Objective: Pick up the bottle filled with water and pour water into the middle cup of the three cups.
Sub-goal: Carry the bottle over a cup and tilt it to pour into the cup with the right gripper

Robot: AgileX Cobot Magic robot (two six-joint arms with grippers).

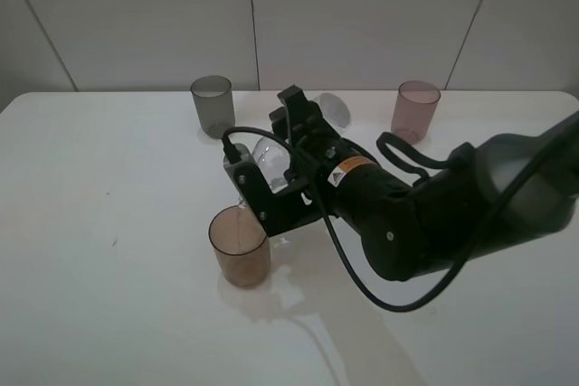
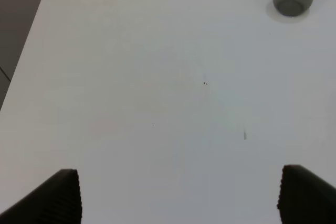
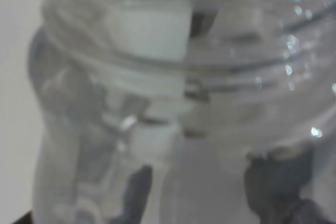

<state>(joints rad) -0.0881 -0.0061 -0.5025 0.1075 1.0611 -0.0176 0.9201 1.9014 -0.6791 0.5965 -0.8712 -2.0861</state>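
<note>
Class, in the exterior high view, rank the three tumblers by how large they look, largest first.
1. The amber-brown tumbler, though it stands nearest the camera.
2. The smoky grey tumbler and the pinkish-mauve tumbler, which look alike: unranked.

A colourless, see-through bottle (image 1: 269,153) sits in the matte black right gripper (image 1: 276,169), whose black arm (image 1: 425,214) bears an orange label (image 1: 351,169) and a black cable (image 1: 339,250). On the plain white bench (image 1: 109,296), the middle cup (image 1: 240,246) is translucent amber-brown. At the far edge the grey cup (image 1: 213,106) is smoky, and the mauve cup (image 1: 415,110) is pinkish. The left gripper (image 2: 178,195) has black, finely ribbed fingers (image 2: 63,198). The wall (image 1: 362,15) is off-white with dark seams.
</note>
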